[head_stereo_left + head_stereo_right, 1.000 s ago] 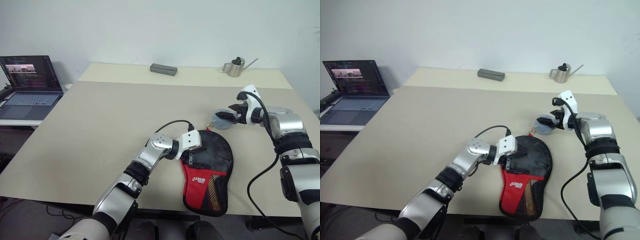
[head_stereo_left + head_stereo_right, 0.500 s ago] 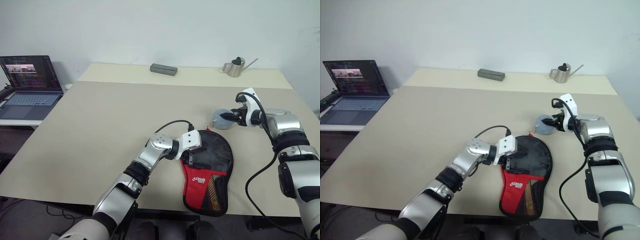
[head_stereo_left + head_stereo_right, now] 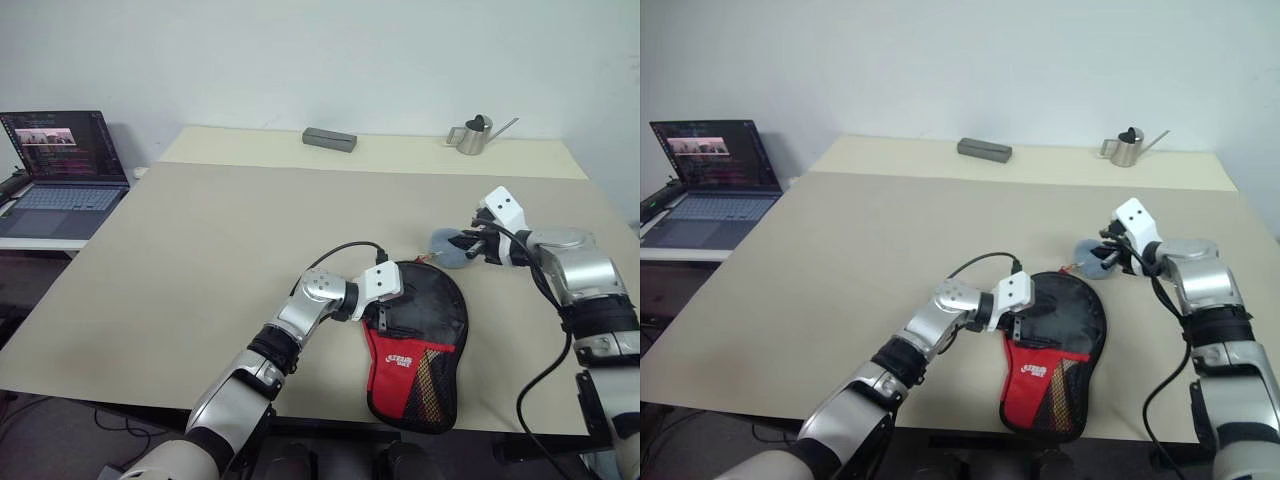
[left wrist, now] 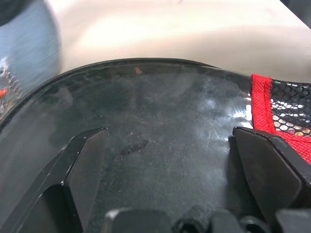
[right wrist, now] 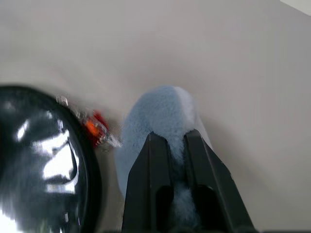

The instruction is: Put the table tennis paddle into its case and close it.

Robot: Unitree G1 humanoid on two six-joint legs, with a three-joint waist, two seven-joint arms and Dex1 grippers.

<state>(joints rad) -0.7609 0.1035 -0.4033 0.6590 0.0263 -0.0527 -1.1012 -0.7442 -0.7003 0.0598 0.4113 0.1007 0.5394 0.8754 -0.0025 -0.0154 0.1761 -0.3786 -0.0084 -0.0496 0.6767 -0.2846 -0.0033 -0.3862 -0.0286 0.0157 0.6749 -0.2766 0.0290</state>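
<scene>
We see the left gripper (image 3: 383, 318) with its two black fingers (image 4: 82, 165) spread wide, pointing right and slightly down, forearm angled inward. The right gripper (image 5: 171, 145) is pinched nearly closed, seemingly on fluff, its arm bent inward toward centre.

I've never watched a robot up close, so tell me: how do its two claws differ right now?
The left claw stands wide open, its fingers spread over the clear plastic side of the black case; the right claw is shut on the fluffy grey charm. The left claw rests on the case near the table's front edge; the right claw sits farther back, beyond the case's round end. Both have two black fingers.
</scene>
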